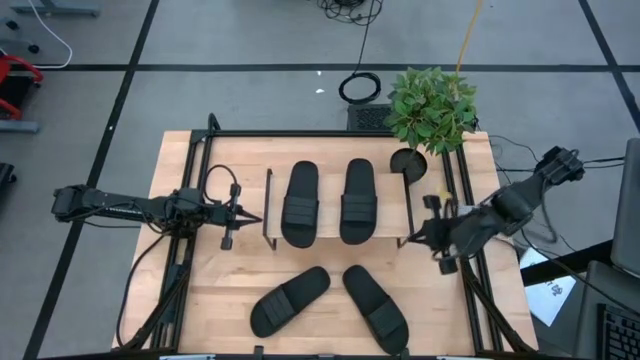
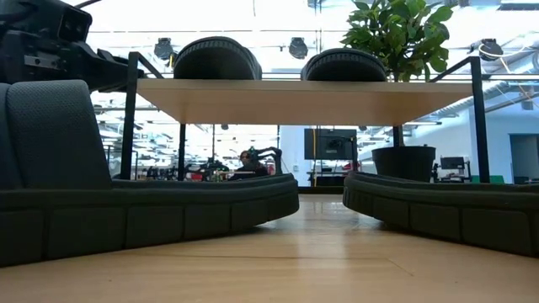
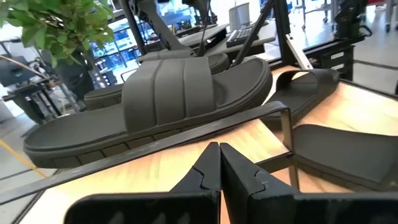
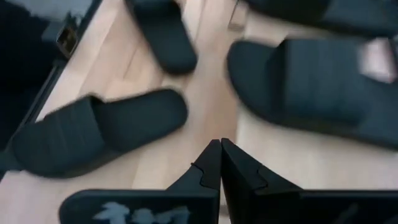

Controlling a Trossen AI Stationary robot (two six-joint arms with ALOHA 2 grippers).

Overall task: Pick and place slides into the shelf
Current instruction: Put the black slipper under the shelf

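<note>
Two black slides (image 1: 300, 203) (image 1: 358, 200) lie sole-down, side by side, on the light-wood shelf (image 1: 330, 212); the low view shows their ends (image 2: 217, 57) (image 2: 343, 63) above the board (image 2: 303, 99). Two more slides (image 1: 290, 300) (image 1: 375, 308) rest sole-down on the table in front of the shelf. My left gripper (image 1: 260, 217) (image 3: 219, 152) hovers shut just left of the shelf's left end frame, pointing at the left shelf slide (image 3: 155, 106). My right gripper (image 1: 410, 240) (image 4: 219, 149) is shut above the table off the shelf's right near corner, with the slides (image 4: 99, 134) below it.
A potted plant (image 1: 430, 108) stands at the table's far right, its pot (image 1: 408, 163) close behind the shelf's right end. Black rails run along the table's left and right edges. Bare wood (image 1: 330, 262) lies between the shelf and the two near slides.
</note>
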